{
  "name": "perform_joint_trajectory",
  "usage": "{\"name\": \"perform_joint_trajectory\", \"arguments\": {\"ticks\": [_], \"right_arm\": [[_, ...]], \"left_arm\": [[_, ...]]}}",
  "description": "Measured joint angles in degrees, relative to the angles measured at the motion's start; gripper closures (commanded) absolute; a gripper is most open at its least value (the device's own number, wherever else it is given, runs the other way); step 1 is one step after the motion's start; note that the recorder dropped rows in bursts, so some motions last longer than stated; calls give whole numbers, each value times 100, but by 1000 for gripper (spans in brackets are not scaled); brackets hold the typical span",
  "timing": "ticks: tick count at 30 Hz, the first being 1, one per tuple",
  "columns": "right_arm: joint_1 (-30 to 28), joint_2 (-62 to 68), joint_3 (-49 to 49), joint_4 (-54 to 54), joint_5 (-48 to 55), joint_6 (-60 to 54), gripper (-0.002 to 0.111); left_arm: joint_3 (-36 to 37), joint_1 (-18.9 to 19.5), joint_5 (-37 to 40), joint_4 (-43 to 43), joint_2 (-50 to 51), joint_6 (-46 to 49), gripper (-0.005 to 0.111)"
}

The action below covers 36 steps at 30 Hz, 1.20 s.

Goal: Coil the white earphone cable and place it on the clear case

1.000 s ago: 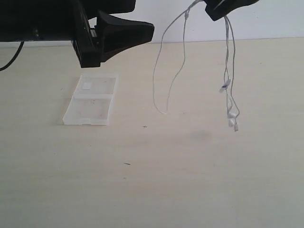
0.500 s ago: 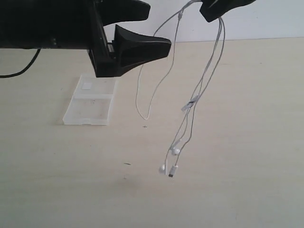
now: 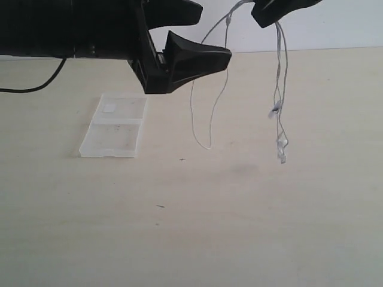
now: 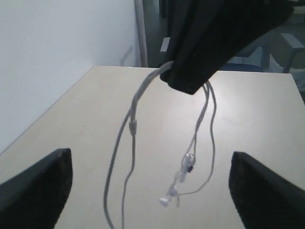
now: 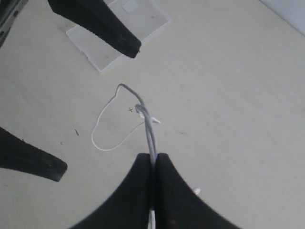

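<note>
Below the right gripper (image 3: 270,17) clamping it, the white earphone cable (image 3: 280,142) is swinging back — wide-open left gripper (image 3: 210,33) is advancing on its loop to coil.

bright, even light, soft shadows, slight blur

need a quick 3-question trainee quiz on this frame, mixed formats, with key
1. True or false: the clear case lies opened flat on the table with nothing on it.
2. Fill in: the left gripper's jaws stand ____.
3. Which pinches the white earphone cable? A) left gripper B) right gripper C) both
Key: 1 true; 2 open; 3 B.
</note>
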Motion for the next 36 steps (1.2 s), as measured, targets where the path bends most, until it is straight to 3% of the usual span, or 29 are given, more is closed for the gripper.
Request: {"name": "perform_joint_trajectory", "arguments": {"ticks": [6,25,30,36], "right_arm": [[0,188,0,145,0,0,108],[0,578,0,235,-547,475,108],[0,596,0,220,-783,610,108],[0,596,0,220,-844,707,108]], "left_arm": [[-4,-244,0,0,357,-13,21],[-4,-258,36,0,460,-13,21],[-4,-418,41,0,460,-13,21],[-4,-606,-417,-7,460,-23,21]]}}
